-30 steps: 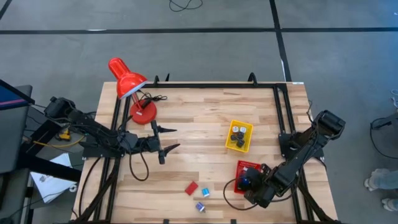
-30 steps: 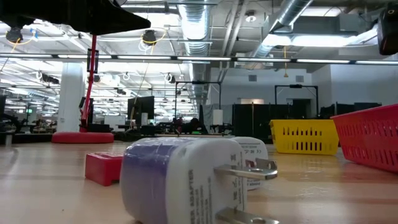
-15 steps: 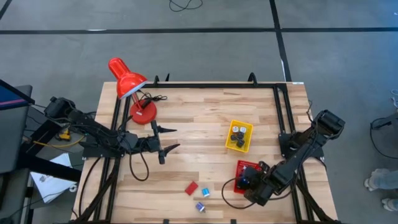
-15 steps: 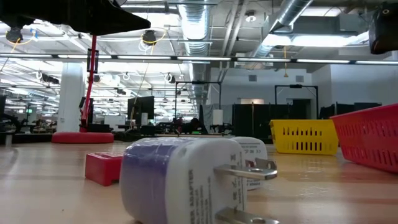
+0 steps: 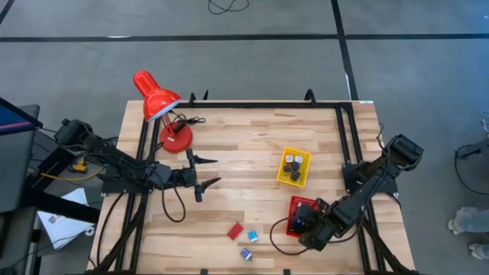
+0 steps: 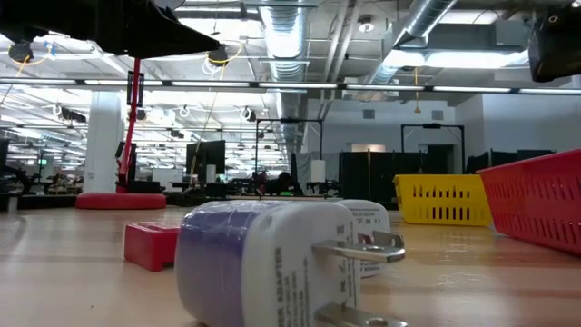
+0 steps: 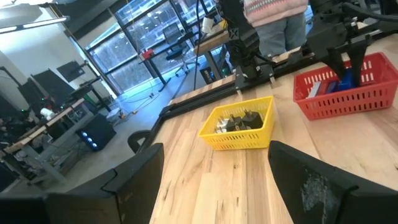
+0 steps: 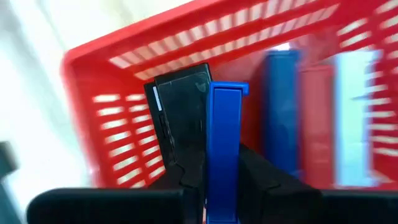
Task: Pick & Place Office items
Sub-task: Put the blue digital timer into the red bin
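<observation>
Office items are scattered in a few spots on the light wooden surface point(image 5: 244, 145). A blue plastic bar-shaped item point(image 8: 222, 149) sits clamped upright in the jaws of the right gripper point(image 8: 221, 186), which hovers right over the red mesh plastic basket point(image 5: 293, 208) near the front right of the surface. In the right wrist view the basket's inside shows another blue piece point(image 8: 281, 112), a red one point(image 8: 316, 118) and a pale light-blue one point(image 8: 357, 112) lying side by side, plus a flat black item point(image 8: 181, 118) just beside the held bar.

The small yellow mesh tray point(image 5: 303, 156) sits a bit further back from the red basket, near but apart, and holds a handful of black and white plug adapters; the left wrist view shows them piled inside too point(image 7: 239, 121).

Toward the front middle of the surface there's a small red block point(image 5: 235, 231), a small blue-and-white plug adapter just beside it, and a white-and-purple plug adapter point(image 5: 246, 253) closest to the edge. The low view has that adapter up close, prongs sticking out point(image 6: 272, 263), with the red block point(image 6: 152, 245) behind it.

The left gripper point(image 5: 205, 172) waits over the left-middle of the surface, jaws spread open, holding nothing. The big red metal desk lamp point(image 5: 157, 99) stands at the back left corner, with its round base point(image 5: 176, 137) on the wood. A person in a patterned sweater point(image 7: 273, 18) stands beyond the far edge in the left wrist view.
</observation>
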Robot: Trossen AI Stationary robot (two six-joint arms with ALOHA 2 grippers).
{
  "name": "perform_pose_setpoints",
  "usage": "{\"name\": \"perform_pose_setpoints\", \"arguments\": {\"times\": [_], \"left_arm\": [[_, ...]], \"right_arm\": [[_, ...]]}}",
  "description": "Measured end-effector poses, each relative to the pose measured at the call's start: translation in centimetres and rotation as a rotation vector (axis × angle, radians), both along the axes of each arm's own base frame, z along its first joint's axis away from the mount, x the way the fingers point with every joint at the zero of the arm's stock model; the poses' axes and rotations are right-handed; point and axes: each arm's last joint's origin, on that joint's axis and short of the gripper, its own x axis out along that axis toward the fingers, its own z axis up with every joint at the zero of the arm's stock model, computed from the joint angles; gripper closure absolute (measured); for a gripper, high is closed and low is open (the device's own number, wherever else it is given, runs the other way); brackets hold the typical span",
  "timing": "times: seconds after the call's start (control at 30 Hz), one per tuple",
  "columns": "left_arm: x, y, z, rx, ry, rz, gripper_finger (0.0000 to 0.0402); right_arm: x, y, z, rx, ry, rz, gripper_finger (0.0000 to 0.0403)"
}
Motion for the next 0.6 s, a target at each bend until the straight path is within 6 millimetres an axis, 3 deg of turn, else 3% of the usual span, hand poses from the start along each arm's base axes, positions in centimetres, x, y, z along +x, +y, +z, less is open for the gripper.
{"name": "perform_pose_setpoints", "arguments": {"times": [0.2, 0.6], "left_arm": [[0.00, 0.00, 0.00, 0.000, 0.000, 0.000, 0.0120], [0.00, 0.00, 0.00, 0.000, 0.000, 0.000, 0.0120]], "right_arm": [[0.36, 0.60, 0.10, 0.081, -0.015, 0.029, 0.0355], [0.30, 0.37, 0.52, 0.005, -0.016, 0.042, 0.0354]]}}
